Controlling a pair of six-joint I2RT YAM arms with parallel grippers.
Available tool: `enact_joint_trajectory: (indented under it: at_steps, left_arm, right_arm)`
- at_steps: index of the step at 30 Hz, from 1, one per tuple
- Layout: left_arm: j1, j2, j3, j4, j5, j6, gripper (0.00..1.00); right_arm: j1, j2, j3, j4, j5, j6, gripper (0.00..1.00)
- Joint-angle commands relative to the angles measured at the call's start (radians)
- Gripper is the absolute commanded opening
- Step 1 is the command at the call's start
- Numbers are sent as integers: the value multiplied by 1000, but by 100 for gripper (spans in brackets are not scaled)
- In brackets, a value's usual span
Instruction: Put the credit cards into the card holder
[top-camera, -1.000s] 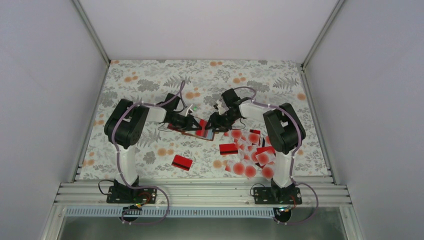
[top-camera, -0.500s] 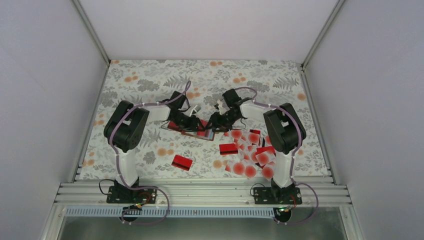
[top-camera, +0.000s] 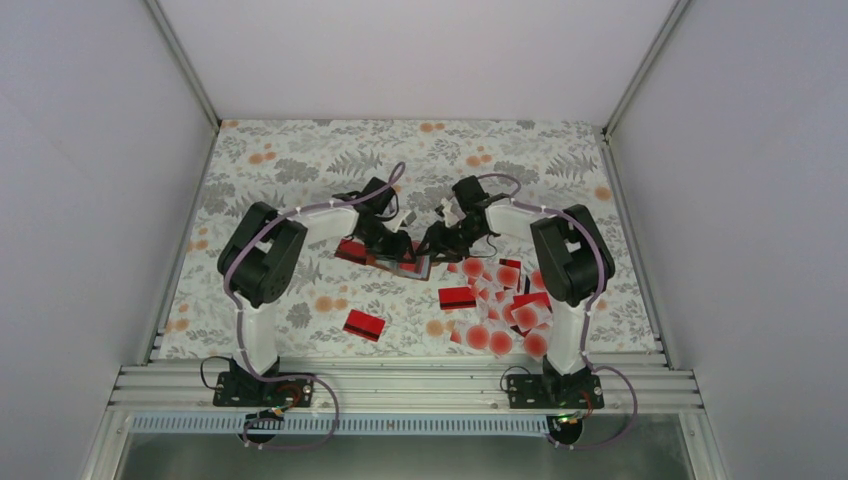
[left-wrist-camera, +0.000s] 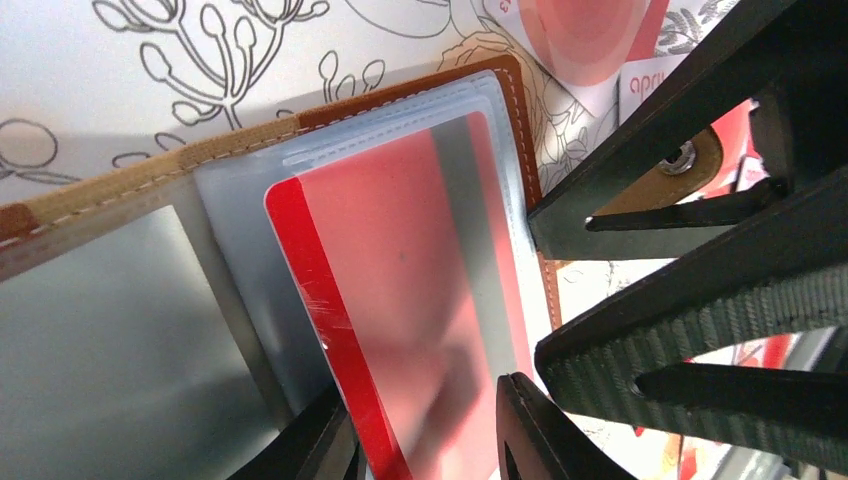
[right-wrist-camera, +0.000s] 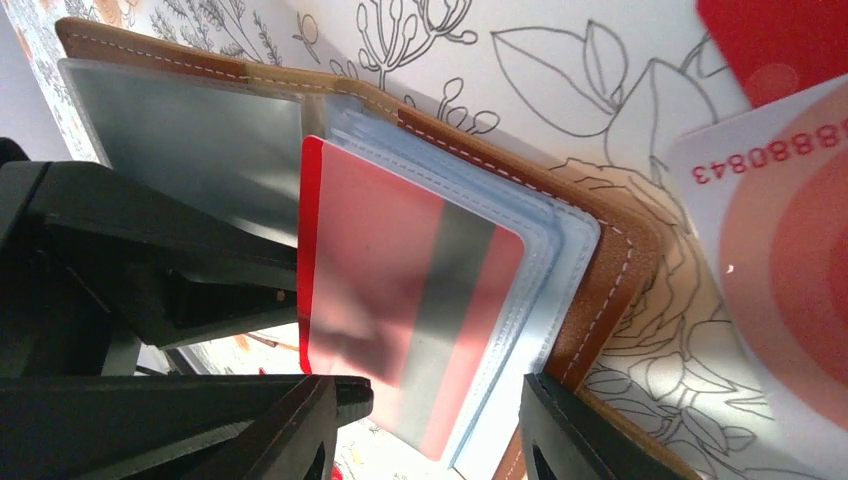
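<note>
The card holder (right-wrist-camera: 620, 250) lies open and flat on the flowered table (top-camera: 300, 160), about mid-table, between the 2 grippers. On its right half a red card (left-wrist-camera: 420, 300) with a grey stripe sits almost fully inside a clear sleeve (right-wrist-camera: 555, 260). Only a thin strip along the card's long edge, on the side of the fold, shows bare and bright red. The other half shows a grey clear pocket (left-wrist-camera: 100, 330).

The left gripper (left-wrist-camera: 420, 420) hangs over the end of that card with its jaws part-way apart, 1 finger on each side of the card. I cannot tell whether they touch it. The right gripper (right-wrist-camera: 435, 400) comes in from the other side, jaws also apart, its 2 tips at the holder's outer brown edge. A brown tab (left-wrist-camera: 685, 165) with a metal stud shows between them. Whether the tips press down I cannot tell.

Just right of the holder lies a white card (right-wrist-camera: 770, 250) with a big red dot. Further to the right and nearer are the loose cards (top-camera: 505, 305), in a heap. A lone red card (top-camera: 364, 324) lies apart on the near left.
</note>
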Motion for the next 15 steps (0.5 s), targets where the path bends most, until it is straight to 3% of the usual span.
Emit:
enact_joint_trajectory:
  at_steps: [1, 10, 15]
  left_arm:
    - [-47, 82, 27, -42, -178, 7, 34]
    - [-52, -20, 72, -152, -267, -1, 46]
    - [-40, -95, 101, -191, -283, -12, 47]
  right_arm:
    - [-17, 45, -24, 1, 41, -15, 47]
    - [-45, 6, -19, -12, 3, -29, 48]
    - [-48, -19, -18, 4, -66, -38, 48]
